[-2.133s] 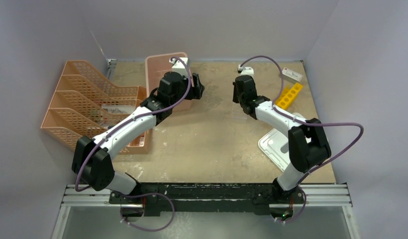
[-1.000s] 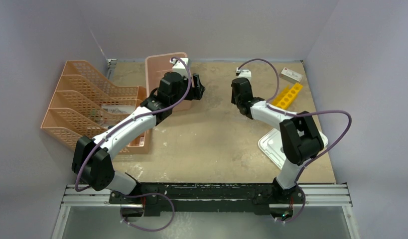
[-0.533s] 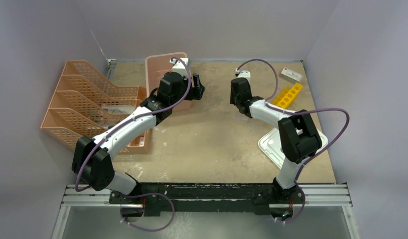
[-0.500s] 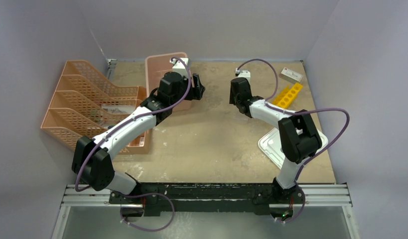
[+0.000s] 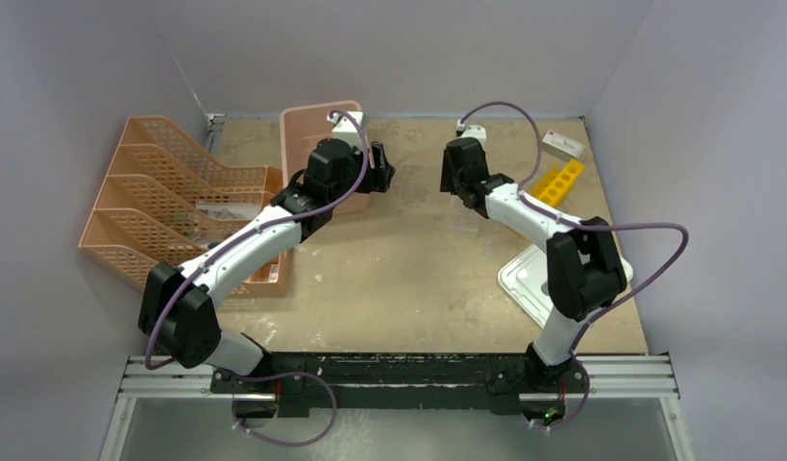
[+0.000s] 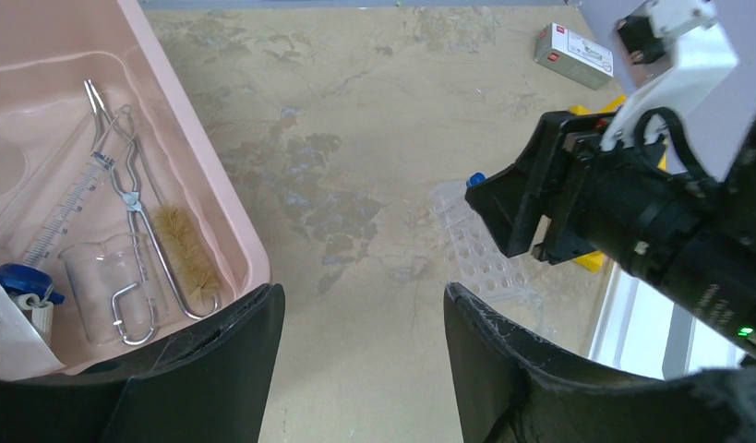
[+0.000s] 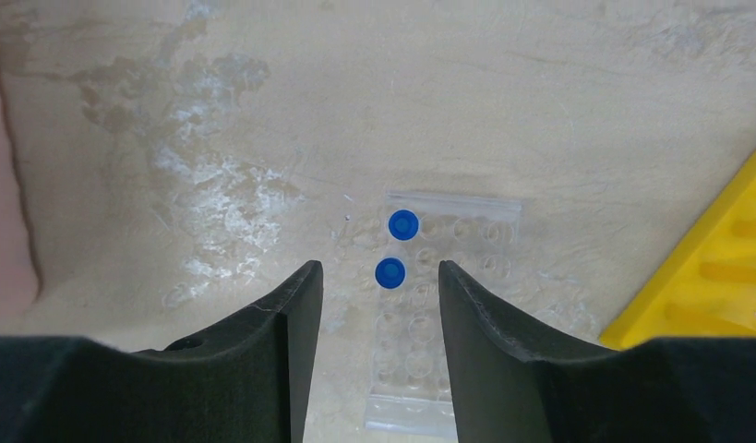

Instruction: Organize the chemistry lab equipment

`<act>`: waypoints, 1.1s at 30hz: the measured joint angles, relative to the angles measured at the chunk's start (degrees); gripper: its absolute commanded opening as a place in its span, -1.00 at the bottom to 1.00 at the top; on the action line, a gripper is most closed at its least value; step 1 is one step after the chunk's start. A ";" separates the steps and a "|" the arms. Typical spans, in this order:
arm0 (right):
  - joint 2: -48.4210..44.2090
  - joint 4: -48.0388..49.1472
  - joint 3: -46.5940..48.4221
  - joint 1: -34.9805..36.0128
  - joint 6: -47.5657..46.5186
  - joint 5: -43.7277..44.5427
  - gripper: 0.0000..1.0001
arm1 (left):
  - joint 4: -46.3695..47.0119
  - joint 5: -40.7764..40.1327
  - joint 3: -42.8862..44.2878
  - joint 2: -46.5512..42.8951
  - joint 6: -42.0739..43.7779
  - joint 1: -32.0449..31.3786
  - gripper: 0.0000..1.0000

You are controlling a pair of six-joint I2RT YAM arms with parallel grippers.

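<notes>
Both pincers gape wide. The right gripper (image 7: 375, 275) hangs over the clear rack (image 7: 438, 323), faint against the table, two tubes (image 7: 403, 224) standing in the rack. The left gripper (image 6: 362, 297) is beside the bin (image 6: 217, 185). The box (image 6: 572, 55) label is unreadable.

Tabletop (image 5: 408, 264) free between bin (image 5: 293, 144), clear rack (image 7: 418, 323); yellow rack (image 7: 720, 277) adjacent.

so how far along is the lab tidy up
Done: two blue-capped tubes stand in the clear rack. In hand: nothing; the right tool hangs open above them, the left tool open too. Likely left: tongs, brush and beaker lie in the pink bin, and the rack has free holes.
</notes>
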 measured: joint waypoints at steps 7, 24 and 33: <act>-4.66 -6.51 4.24 -1.66 1.51 -0.15 0.03 | -0.20 -1.03 0.00 0.00 0.02 0.00 0.26; -15.26 -28.70 4.31 -11.67 13.09 -2.78 0.04 | -1.29 -2.03 -2.14 -3.65 0.02 0.00 0.26; -24.09 -39.78 -4.85 -13.33 23.10 0.74 -0.24 | -1.33 -1.77 -4.09 -4.04 -0.07 0.00 0.26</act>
